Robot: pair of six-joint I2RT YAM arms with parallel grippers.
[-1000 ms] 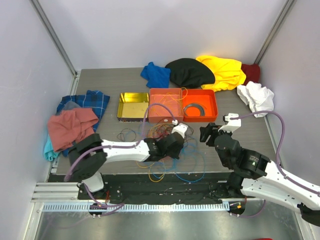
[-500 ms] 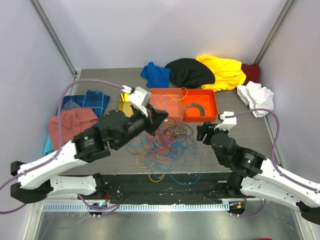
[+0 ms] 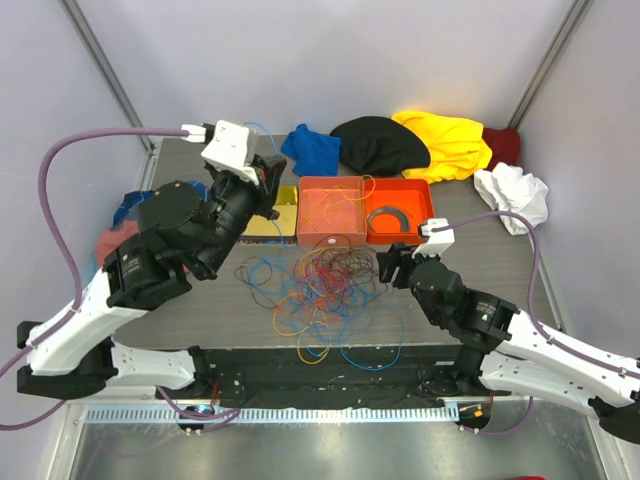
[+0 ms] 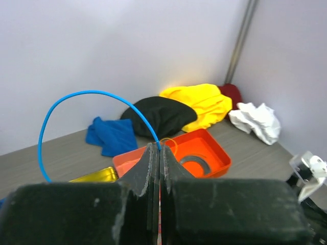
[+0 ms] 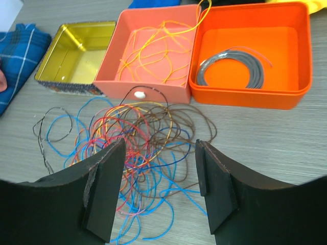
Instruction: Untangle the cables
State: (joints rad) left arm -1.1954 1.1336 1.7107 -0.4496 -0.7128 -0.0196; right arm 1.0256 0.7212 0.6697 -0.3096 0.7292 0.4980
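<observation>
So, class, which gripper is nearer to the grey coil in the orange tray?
Right. The right gripper sits just near-side of the orange tray holding the grey coil; the left gripper is raised farther left, pinching a blue cable.

Gold tin (image 5: 76, 56), salmon tray (image 5: 153, 92), orange tray (image 5: 245, 98) side-by-side.

Under my right gripper (image 5: 159, 153) and just ahead, the cables (image 5: 148, 127) sprawl over the table (image 5: 265, 143); off to its right the tabletop lies bare. Farther ahead the walls of the pink tray (image 5: 168, 94) and orange tray (image 5: 245, 98) bar the way, with the gold tin (image 5: 66, 87) ahead-left. My left gripper (image 4: 156, 153) hangs high, open air ahead.
</observation>
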